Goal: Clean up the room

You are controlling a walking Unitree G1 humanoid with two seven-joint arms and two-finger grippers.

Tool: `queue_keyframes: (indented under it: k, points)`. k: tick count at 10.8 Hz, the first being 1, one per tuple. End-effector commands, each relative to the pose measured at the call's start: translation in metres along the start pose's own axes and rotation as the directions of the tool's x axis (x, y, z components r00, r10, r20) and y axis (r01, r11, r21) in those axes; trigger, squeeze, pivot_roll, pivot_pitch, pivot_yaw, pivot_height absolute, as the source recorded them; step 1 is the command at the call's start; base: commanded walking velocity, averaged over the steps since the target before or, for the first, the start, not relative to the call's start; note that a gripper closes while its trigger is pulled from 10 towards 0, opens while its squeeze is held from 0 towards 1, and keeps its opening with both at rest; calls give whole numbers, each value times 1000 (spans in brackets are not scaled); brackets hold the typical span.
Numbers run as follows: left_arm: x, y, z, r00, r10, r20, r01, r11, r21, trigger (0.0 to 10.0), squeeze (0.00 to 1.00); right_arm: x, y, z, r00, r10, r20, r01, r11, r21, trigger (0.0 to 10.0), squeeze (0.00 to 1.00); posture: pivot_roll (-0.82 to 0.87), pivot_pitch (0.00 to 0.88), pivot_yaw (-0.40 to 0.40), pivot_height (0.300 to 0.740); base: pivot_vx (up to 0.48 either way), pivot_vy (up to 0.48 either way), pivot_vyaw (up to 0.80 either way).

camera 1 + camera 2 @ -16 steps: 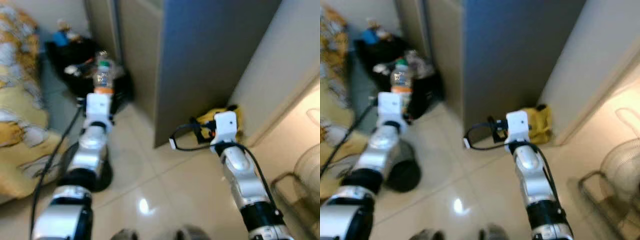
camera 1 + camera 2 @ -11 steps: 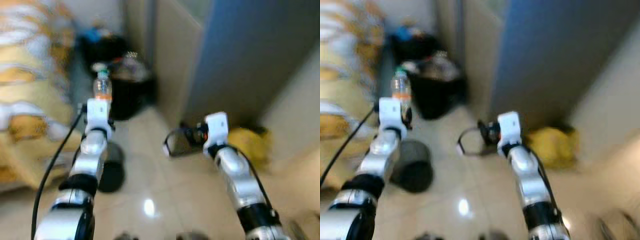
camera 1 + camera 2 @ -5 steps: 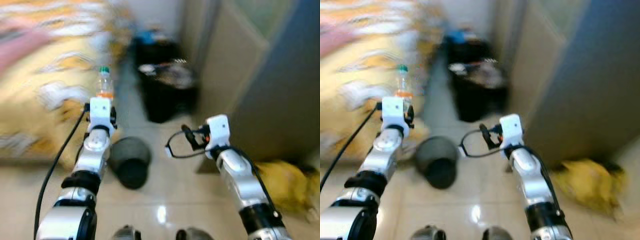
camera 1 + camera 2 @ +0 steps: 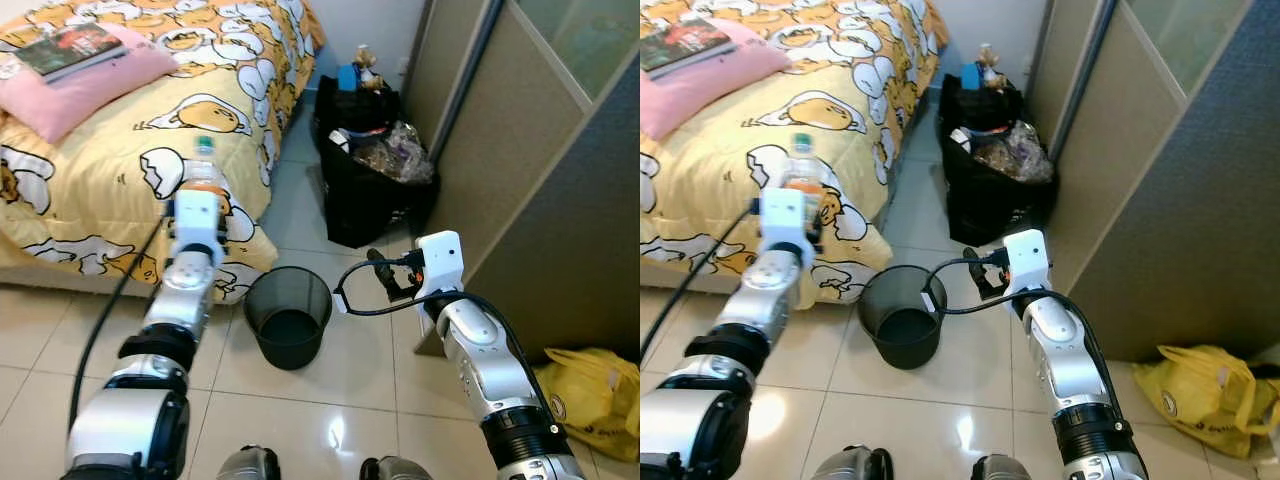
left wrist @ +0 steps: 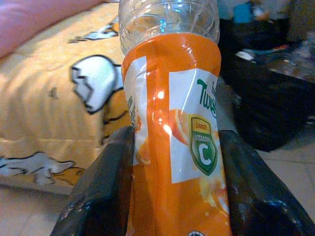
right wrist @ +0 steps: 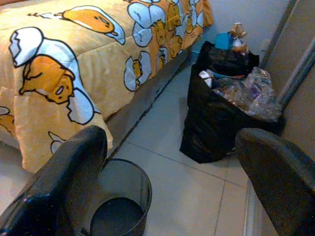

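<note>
My left gripper (image 5: pixel 172 167) is clamped on the orange-label bottle (image 5: pixel 170 113), holding it upright with the cap end pointing up, out in front over the bed edge (image 4: pixel 120 160). The black wire bin (image 4: pixel 288 318) sits on the floor at about 4 o'clock from the bottle, down and toward me. Right gripper (image 6: pixel 162 182) is spread wide and empty, nearer the bin, which lies at its 9 o'clock.

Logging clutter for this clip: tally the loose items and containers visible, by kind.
Plastic bottle, held in the left claw: 1
Black mesh bin: 1
Black trash bag: 1
Yellow bag: 1
Pink pillow: 1
Book: 1
Total: 6
</note>
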State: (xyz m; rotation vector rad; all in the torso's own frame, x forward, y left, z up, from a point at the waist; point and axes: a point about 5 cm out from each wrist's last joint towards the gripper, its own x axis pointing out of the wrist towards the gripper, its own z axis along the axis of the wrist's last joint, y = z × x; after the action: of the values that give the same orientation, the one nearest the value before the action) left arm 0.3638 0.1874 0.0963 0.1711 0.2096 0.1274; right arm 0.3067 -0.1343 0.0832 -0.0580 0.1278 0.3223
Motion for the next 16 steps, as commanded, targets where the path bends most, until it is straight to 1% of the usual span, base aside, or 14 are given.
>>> queue_keyframes:
  k: [1, 3, 5, 7, 9, 10, 11, 12, 13, 14, 15, 16]
  points:
    - [3, -3, 12, 999, -23, 45, 22, 1000, 5, 10000, 0, -2, -5, 2, 1000, -19, 5, 19, 1000, 3, 10000, 0, -178, 99, -19, 740, 480, 0, 0]
    - [5, -8, 18, 996, -62, 65, 59, 998, 37, 10000, 0, -2, -3, 2, 1000, -19, 6, 19, 1000, 7, 10000, 0, -177, 100, -18, 740, 480, 0, 0]
    - [6, -12, 28, 989, -93, 116, 82, 992, 99, 10000, 0, -2, -3, 2, 1000, -23, 6, 22, 1000, 9, 10000, 0, -178, 103, -15, 740, 480, 0, 0]
    - [6, -22, 32, 984, -123, 126, 113, 990, 83, 10000, 0, -3, -3, 2, 1000, -20, 4, 20, 1000, 8, 10000, 0, -179, 105, -17, 740, 480, 0, 0]
    - [5, -28, 28, 984, -142, 110, 135, 988, 76, 10000, 0, -3, -3, 1, 1000, -20, 0, 20, 1000, 10, 10000, 0, -179, 105, -16, 740, 480, 0, 0]
    - [5, -31, 23, 985, -159, 70, 153, 985, 82, 10000, 0, -3, -3, 1, 1000, -20, -1, 20, 1000, 10, 10000, 0, -179, 105, -16, 740, 0, 0, 0]
    - [4, -39, 14, 976, -218, -15, 219, 974, 55, 10000, 0, -3, -2, 0, 1000, -19, -4, 19, 1000, 11, 10000, 0, -178, 99, -15, 740, 0, 0, 0]
    - [3, -43, 0, 959, -246, -139, 255, 966, 47, 10000, 0, -3, -2, -2, 1000, -6, -19, 6, 1000, 15, 10000, 0, -178, 95, -16, 740, 0, 0, 0]
    - [2, -43, -10, 939, -246, -242, 264, 964, 41, 10000, 0, -3, 5, -4, 996, 75, -50, -75, 997, 3, 10000, 0, -182, 96, -13, 740, 0, 0, 0]
    - [2, -42, -11, 936, -238, -260, 261, 963, 59, 10000, 0, -4, 7, -2, 991, 116, -61, -116, 993, -5, 10000, 0, -187, 98, -12, 740, 0, 0, 0]
    - [3, -41, -11, 935, -221, -278, 252, 964, 80, 10000, 0, -6, 6, 2, 988, 141, -66, -143, 990, -12, 10000, 0, -210, 126, -4, 740, 0, 0, 0]
    - [3, -41, -13, 932, -205, -298, 234, 970, 67, 10000, 0, -9, 5, 1, 980, 177, -90, -181, 983, -42, 10000, 0, -222, 142, 2, 740, 0, 0, 0]
